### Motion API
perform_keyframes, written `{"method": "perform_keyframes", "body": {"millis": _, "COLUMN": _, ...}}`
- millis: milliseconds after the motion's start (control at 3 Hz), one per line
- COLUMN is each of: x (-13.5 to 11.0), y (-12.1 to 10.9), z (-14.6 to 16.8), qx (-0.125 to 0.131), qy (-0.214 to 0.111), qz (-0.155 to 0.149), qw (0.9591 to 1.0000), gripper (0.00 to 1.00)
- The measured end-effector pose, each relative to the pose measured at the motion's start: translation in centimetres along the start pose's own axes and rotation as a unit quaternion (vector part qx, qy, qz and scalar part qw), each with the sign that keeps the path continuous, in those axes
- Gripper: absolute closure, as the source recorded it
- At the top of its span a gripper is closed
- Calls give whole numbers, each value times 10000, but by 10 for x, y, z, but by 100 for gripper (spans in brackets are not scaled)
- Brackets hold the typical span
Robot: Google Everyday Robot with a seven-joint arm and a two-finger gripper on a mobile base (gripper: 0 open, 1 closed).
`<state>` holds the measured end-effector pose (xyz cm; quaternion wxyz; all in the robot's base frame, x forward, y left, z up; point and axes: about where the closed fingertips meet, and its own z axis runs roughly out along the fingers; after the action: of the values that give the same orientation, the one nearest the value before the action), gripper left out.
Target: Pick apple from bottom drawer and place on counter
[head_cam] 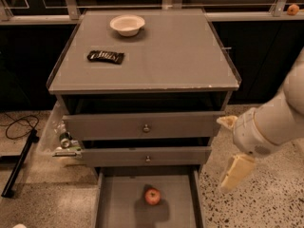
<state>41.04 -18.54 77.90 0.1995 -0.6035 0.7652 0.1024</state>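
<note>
On the counter lie a dark wrapped bar and, behind it, a white bowl; below, the bottom drawer stands pulled out with the apple on its floor, and right of the cabinet the gripper hangs, jaws spread wide, holding nothing.

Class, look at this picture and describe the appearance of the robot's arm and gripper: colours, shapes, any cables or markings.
The arm is thick, rounded and white, with a dark seam ringing its wrist section. The gripper, to the right of the bottom drawer above the speckled floor, has pale cream, blocky, wedge-shaped fingers. No cables or markings show.
</note>
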Motion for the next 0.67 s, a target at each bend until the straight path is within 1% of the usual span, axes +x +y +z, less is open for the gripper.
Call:
{"method": "perform_keyframes", "body": {"millis": 333, "x": 24, "y": 5, "z": 50, "qx": -133, "qy": -338, "qz": 64, "qw": 9993, "gripper": 0}}
{"method": "perform_keyframes", "body": {"millis": 667, "x": 43, "y": -3, "z": 103, "qx": -262, "qy": -690, "qz": 149, "qw": 9972, "gripper": 0}}
